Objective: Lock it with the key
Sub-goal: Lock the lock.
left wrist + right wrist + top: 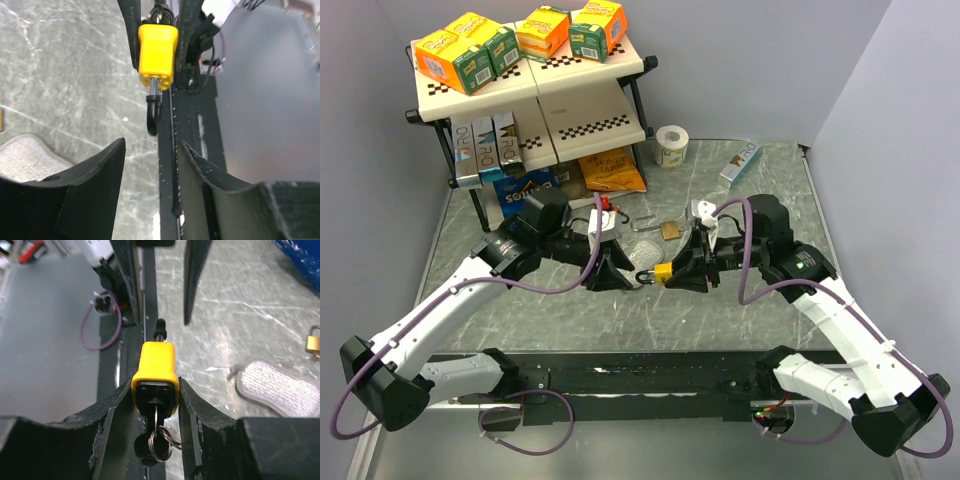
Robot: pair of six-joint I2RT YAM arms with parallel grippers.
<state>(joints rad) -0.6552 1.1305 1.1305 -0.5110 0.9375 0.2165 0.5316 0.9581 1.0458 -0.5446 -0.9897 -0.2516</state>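
Observation:
My right gripper (676,272) is shut on a yellow padlock (663,273), held above the table at centre. In the right wrist view the padlock (156,365) sits between the gripper's (155,385) fingers. A key with a ring (159,442) is stuck in its black underside. In the left wrist view the padlock (158,52) points its dark shackle (153,112) toward my left gripper (151,145). The shackle looks raised out of the body. The left gripper (628,268) is open and empty, a short way from the shackle.
A brass padlock (669,229) and a grey mesh pouch (647,252) lie on the marble table just behind the grippers. A shelf rack (535,80) with boxes stands at the back left, with snack bags (610,170), a tape roll (671,146) and a small box (741,163) nearby.

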